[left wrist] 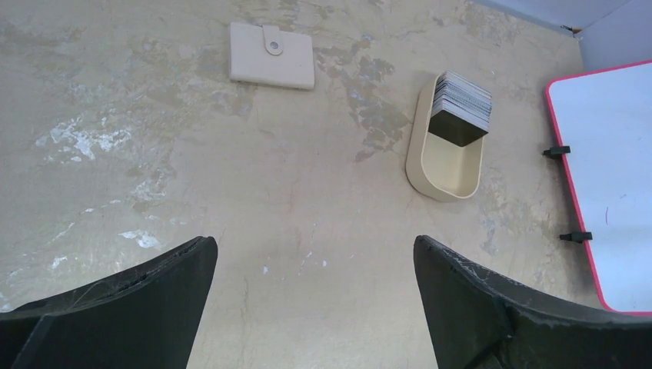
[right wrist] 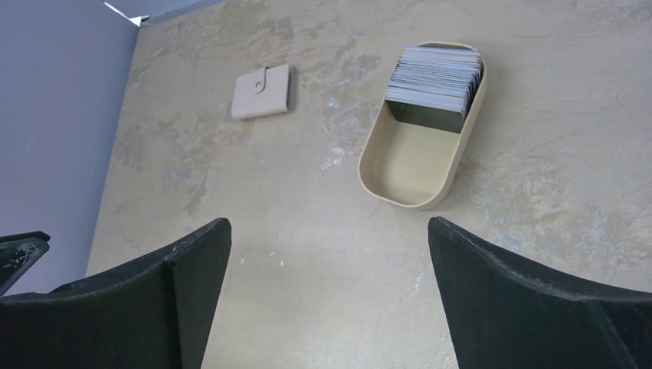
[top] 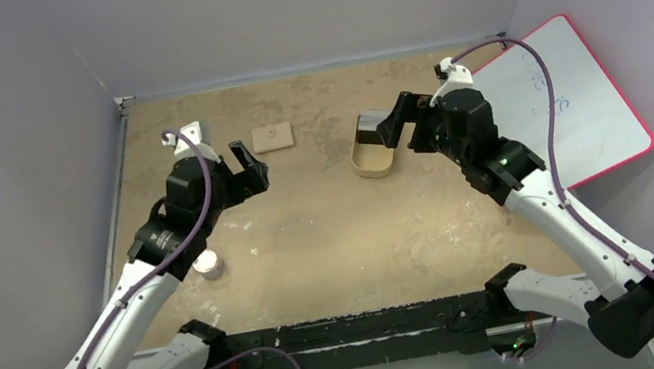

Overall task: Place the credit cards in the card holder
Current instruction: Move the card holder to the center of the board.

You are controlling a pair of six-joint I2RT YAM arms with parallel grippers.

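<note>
The card holder (top: 273, 137) is a small tan wallet, lying closed and flat with its snap tab done up at the back of the table. It also shows in the left wrist view (left wrist: 272, 65) and the right wrist view (right wrist: 262, 91). The credit cards (top: 373, 122) stand as a thick pale grey stack in the far end of a tan oval tray (top: 371, 167). The stack shows clearly in both wrist views (left wrist: 461, 100) (right wrist: 436, 77). My left gripper (top: 249, 166) is open and empty, left of the wallet. My right gripper (top: 402, 126) is open and empty above the tray's right side.
A white board with a red edge (top: 573, 105) leans at the right, off the table's edge. A small white round object (top: 207, 263) sits at the near left. A white cable mount sits on top of my left gripper's wrist. Grey walls close in three sides.
</note>
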